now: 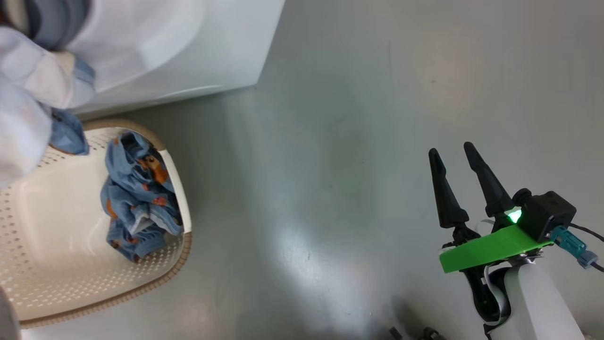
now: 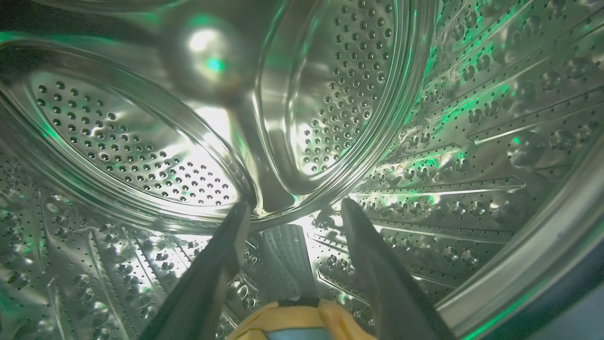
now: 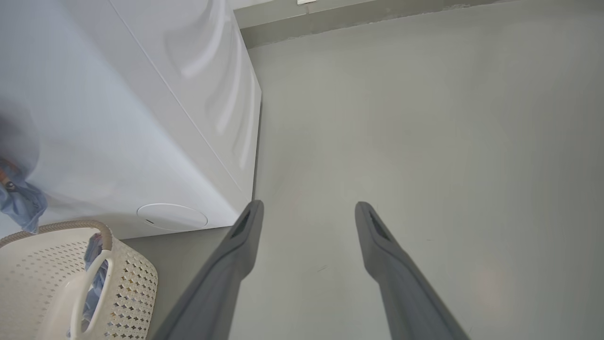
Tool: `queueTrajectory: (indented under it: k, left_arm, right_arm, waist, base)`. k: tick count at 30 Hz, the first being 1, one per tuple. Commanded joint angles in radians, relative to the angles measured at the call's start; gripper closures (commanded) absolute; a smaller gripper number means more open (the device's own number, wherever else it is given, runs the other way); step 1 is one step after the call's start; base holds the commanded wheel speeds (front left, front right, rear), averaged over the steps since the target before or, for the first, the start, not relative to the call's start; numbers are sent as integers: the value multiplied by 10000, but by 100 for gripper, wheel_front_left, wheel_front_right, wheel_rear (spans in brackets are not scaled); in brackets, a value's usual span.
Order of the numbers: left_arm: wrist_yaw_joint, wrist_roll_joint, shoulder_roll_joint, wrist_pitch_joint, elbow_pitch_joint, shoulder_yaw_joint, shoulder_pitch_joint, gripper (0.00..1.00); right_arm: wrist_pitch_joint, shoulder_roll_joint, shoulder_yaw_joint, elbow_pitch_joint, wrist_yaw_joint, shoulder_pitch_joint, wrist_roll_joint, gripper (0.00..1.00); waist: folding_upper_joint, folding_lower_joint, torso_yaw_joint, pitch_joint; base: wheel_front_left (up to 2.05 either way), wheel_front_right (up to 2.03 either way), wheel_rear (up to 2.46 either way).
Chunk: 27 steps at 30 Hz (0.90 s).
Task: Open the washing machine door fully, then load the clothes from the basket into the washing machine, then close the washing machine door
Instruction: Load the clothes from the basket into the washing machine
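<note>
Both claws gape wide: my left claw (image 2: 295,210) inside the drum (image 2: 472,141), right claw (image 1: 450,150) at four o'clock. Orange cloth (image 2: 292,314) at six o'clock is cut off.

No legible text, label or number on anything

In the head view, bare floor (image 1: 358,141) runs through the middle and right of the frame, and the right gripper (image 1: 450,148) hangs over it at lower right, fingers spread. The washing machine (image 1: 188,47) closes off the upper left. The basket (image 1: 47,226) takes up the lower left. A blue garment (image 1: 137,198) is piled against its right wall, and the rest of its inside is bare.

In the left wrist view, the left gripper (image 2: 296,205) stands with its fingers apart, and the steel drum (image 2: 472,141) walls curve round on every side. A ribbed ridge (image 2: 288,259) and a yellow and blue cloth (image 2: 292,323) lie between the fingers at bottom centre.
</note>
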Motion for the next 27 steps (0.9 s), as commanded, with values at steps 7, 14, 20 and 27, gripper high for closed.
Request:
queueTrajectory:
  k: [7, 14, 20, 27]
  left_arm:
    - [-49, -43, 229, -51, -565, 235, 842, 0]
    - [-72, -132, -78, -51, -979, 404, 1609, 0]
    - [-121, -143, -261, -51, -1711, 574, 2801, 0]
    - [-163, -147, -379, -51, -2581, 811, 4065, 0]
  right_arm:
    - [-120, -138, 143, -69, 16, 74, 77, 0]
    - [-120, -209, 124, 125, 16, 113, 72, 0]
    - [-120, -248, 93, 222, 16, 220, -54, 0]
    - [-120, -282, 119, 298, 16, 321, -36, 0]
  waist:
    - [0, 0, 394, -704]
    - [0, 0, 711, -1336]
    - [0, 0, 798, -1968]
    - [0, 0, 875, -2363]
  base:
    - [0, 0, 0]
    - [0, 0, 0]
    - [0, 0, 0]
    - [0, 0, 0]
